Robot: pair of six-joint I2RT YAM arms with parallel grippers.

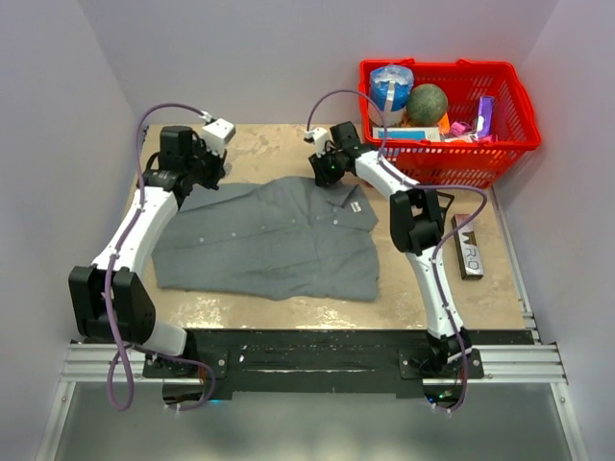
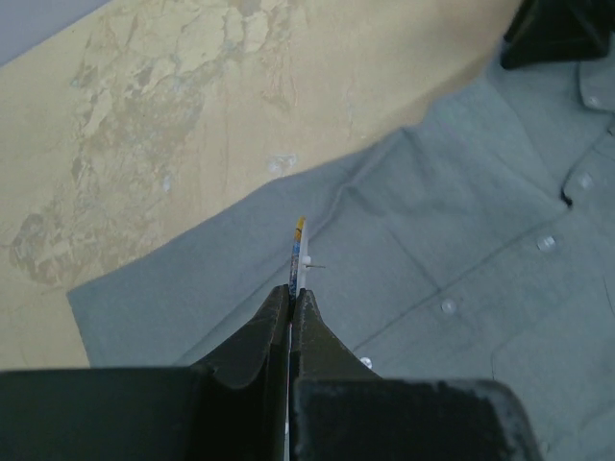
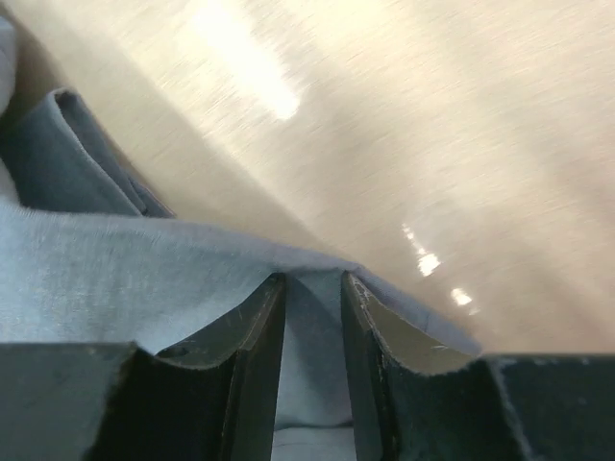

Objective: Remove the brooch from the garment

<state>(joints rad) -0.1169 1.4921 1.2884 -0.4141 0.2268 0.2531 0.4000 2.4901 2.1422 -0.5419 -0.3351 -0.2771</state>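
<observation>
Where left gripper (image 2: pixel 296 292) pinches it, brooch (image 2: pixel 299 248) edge-on, garment (image 2: pixel 461 250) beneath.

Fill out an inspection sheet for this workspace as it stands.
Surface: wooden table, worn and blotchy.
Job's things: grey shirt spread flat on the table; brooch seen edge-on with its pin showing, apparently clear of the cloth.
Clutter: red basket of mixed items at the far right corner; black bar lying right of the shirt.
Grippers: left gripper shut on the brooch; right gripper astride a fold of the shirt near the collar, grip unclear.
Cables: a purple-grey cable loops along each arm; no snag seen.
Surroundings: plain pale walls; nothing else seen.
</observation>
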